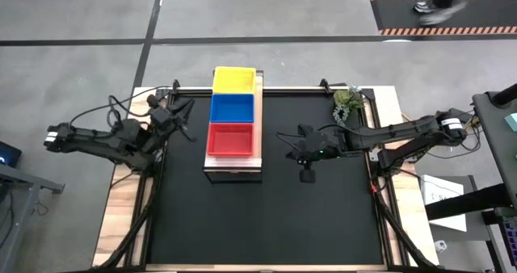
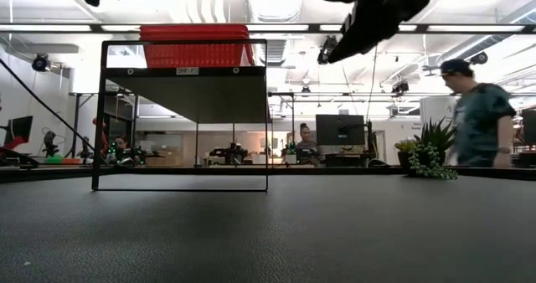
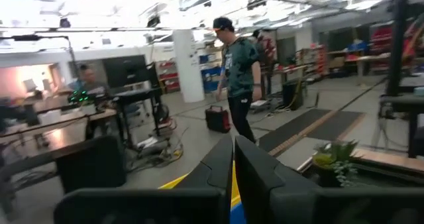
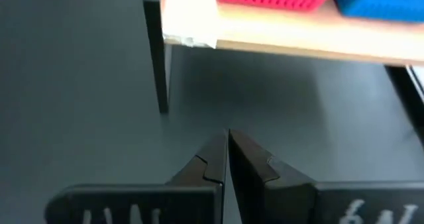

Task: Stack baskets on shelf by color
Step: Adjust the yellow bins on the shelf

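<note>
Shelf (image 1: pixel 234 166) stands at the far edge of the table, left of centre, long axis running from the near edge toward the far edge of the black tabletop (image 1: pixel 323 216). Three basket stacks sit on its plank in a row along that axis: red baskets (image 1: pixel 233 139) nearest, blue baskets (image 1: pixel 233 108) in the middle, yellow baskets (image 1: pixel 233 80) farthest. How many lie in each stack cannot be told from above; the low view shows only red mesh on top of the shelf. No loose basket shows on the table, so sorting looks finished or nearly so. Right gripper (image 1: pixel 284 135) hovers just off the shelf's right flank, level with the red stack, fingers (image 4: pixel 215 161) pressed together on nothing; its wrist view looks across bare table to the shelf leg and the red and blue baskets above. Left gripper (image 1: pixel 187 106) sits off the shelf's left side near the blue stack, also clenched and empty, aimed out at the room. Both arms are close; the right is nearer the red end. A potted plant (image 1: pixel 348 102) stands at the far right corner, well clear. A person (image 2: pixel 477 115) walks beyond the table.
</note>
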Available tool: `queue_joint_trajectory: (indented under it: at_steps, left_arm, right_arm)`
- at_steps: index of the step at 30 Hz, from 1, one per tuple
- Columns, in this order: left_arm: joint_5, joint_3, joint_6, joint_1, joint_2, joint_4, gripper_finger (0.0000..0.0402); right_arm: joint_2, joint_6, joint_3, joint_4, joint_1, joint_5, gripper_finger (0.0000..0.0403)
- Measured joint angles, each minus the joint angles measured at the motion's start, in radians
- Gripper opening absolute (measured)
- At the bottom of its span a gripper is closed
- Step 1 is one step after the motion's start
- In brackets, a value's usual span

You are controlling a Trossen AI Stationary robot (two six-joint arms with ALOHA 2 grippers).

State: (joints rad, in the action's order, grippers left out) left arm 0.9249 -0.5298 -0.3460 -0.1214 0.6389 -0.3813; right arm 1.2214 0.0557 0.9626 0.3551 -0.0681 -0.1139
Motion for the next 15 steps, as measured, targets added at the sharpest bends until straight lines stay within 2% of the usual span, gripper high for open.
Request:
queue_joint_trajectory:
  at_steps: [5, 11, 15]
  left_arm:
    - [-0.032, -0.021, 0.053, 0.068, 0.072, -0.001, 0.0000]
    - [-0.197, -0.105, 0.080, 0.178, 0.190, 0.027, 0.0000]
    - [-0.248, -0.234, 0.115, 0.251, 0.252, 0.220, 0.0000]
  right_arm:
    - [-0.035, -0.041, -0.079, -0.054, 0.000, -0.001, 0.0008]
    - [-0.041, -0.058, -0.124, -0.086, 0.000, -0.001, 0.0009]
    - [-0.041, -0.058, -0.124, -0.089, 0.000, -0.001, 0.0008]
